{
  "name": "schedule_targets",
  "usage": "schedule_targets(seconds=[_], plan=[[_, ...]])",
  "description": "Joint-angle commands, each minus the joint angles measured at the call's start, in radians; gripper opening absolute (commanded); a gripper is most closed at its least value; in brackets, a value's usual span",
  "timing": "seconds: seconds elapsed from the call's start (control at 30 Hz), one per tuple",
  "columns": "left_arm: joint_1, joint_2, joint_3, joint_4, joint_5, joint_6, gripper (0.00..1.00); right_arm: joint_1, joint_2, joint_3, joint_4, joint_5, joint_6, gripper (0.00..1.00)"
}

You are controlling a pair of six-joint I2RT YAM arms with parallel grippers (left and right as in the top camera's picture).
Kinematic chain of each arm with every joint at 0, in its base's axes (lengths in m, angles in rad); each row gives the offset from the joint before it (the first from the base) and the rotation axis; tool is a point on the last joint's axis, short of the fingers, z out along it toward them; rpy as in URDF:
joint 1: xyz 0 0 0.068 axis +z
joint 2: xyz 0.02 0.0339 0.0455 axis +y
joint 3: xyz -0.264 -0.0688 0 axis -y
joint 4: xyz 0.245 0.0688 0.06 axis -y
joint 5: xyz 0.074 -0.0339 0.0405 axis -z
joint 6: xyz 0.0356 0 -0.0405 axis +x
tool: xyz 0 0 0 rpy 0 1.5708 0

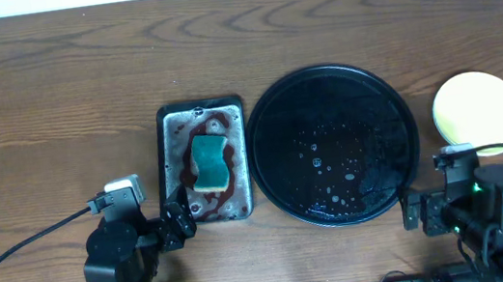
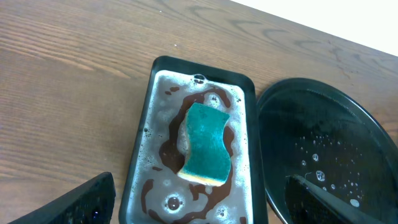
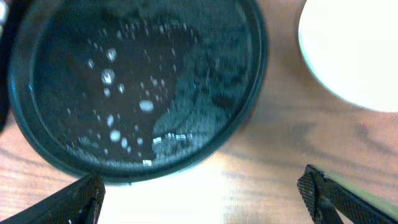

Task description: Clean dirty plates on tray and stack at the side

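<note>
The round black tray [image 1: 270,99] lies at centre right, wet with droplets and with no plates on it; it also shows in the left wrist view [image 2: 373,130] and the right wrist view [image 3: 242,118]. A pale yellow plate [image 1: 478,111] sits on the table right of the tray, and its edge shows in the right wrist view [image 3: 348,50]. Whether other plates lie under it I cannot tell. My left gripper [image 2: 199,205] is open and empty over the near end of the metal pan. My right gripper [image 3: 202,199] is open and empty over bare table near the tray's front edge.
A rectangular metal pan [image 1: 174,171] with brown foamy liquid holds a green sponge [image 1: 209,161] left of the tray; both show in the left wrist view, pan [image 2: 140,149] and sponge [image 2: 206,143]. A black cable [image 1: 22,249] runs at the front left.
</note>
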Motion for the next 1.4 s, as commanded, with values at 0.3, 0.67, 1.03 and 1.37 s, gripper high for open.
schedule_targets(seconds=[0.3,0.67,1.03,1.37], plan=[[0.003,-0.003,-0.006,0.001,-0.009,-0.001,0.87,0.072,-0.393,-0.300,0.676,-0.016,-0.011,0.99],[0.003,-0.003,-0.006,0.001,-0.009,-0.001,0.87,0.071,-0.485,-0.613,1.101,0.012,-0.011,0.99],[0.003,-0.003,-0.006,0.001,-0.009,-0.001,0.88,0.071,-0.486,-0.658,0.946,0.026,-0.011,0.99],[0.003,-0.003,-0.006,0.001,-0.009,-0.002,0.88,0.071,-0.484,-0.658,0.946,0.026,-0.011,0.99]])
